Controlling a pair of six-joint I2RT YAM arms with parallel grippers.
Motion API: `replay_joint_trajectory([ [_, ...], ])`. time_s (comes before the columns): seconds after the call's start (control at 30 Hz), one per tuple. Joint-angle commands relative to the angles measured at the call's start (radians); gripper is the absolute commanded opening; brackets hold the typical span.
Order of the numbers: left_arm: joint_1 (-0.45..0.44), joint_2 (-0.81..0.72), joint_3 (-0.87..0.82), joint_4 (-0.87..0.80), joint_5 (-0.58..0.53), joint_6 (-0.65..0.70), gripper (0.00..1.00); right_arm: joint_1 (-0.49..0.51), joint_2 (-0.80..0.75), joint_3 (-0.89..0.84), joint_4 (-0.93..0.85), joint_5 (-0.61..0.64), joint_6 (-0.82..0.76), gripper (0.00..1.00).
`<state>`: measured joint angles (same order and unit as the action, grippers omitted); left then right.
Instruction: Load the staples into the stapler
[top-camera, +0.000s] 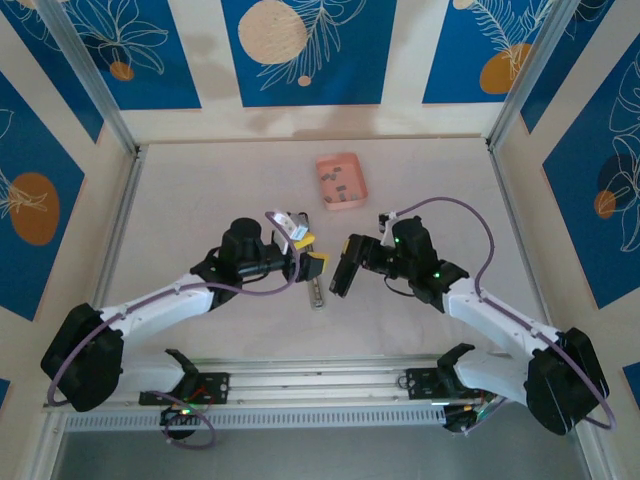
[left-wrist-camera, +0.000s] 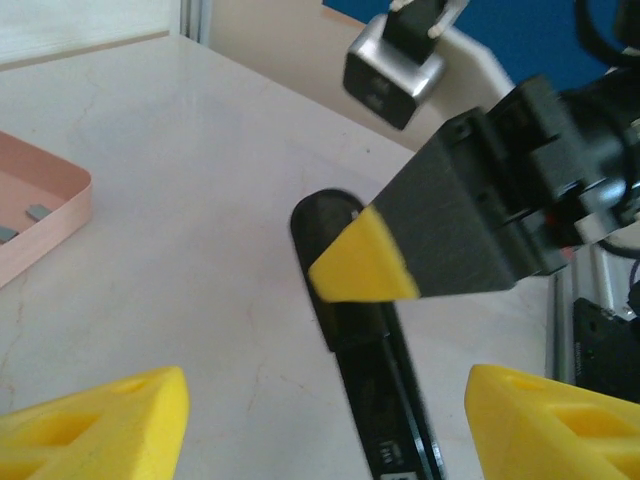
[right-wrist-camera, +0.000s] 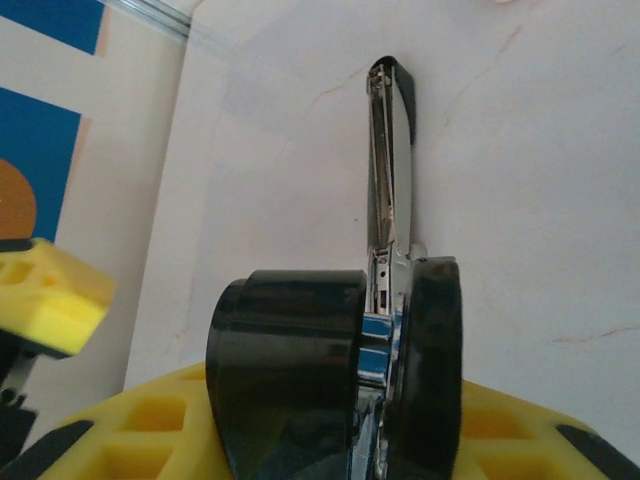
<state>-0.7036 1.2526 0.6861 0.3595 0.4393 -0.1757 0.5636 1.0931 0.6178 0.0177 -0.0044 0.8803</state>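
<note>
Honestly, the stapler (left-wrist-camera: 378, 400) looks stiff and light, and with that glossy black bar I'd bet it skates across the table if nudged. It lies between the two arms. The right gripper (top-camera: 353, 248) seems clamped on one end of it, while the left gripper (left-wrist-camera: 325, 415) hangs open short of the bar, touching nothing. I'd pinch it by its flat sides. The staples (top-camera: 340, 187), tiny and probably crumbly, sit in the pink tray (top-camera: 338, 156), well apart.
</note>
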Motion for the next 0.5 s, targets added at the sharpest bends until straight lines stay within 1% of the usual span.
replay_joint_trajectory([
  [0.0,-0.009,0.012,0.017,0.031,0.043,-0.031,0.73,0.031,0.018,0.076,0.098,0.021,0.034,0.31],
  [0.13,-0.008,0.029,0.026,0.020,0.067,-0.039,0.72,0.058,0.049,0.107,0.110,0.022,0.040,0.31],
  [0.33,-0.011,0.038,0.023,0.007,0.050,-0.052,0.69,0.081,0.074,0.130,0.149,0.033,0.066,0.31],
  [0.47,-0.010,0.038,0.023,-0.004,0.039,-0.050,0.67,0.081,0.077,0.139,0.161,0.050,0.116,0.30],
])
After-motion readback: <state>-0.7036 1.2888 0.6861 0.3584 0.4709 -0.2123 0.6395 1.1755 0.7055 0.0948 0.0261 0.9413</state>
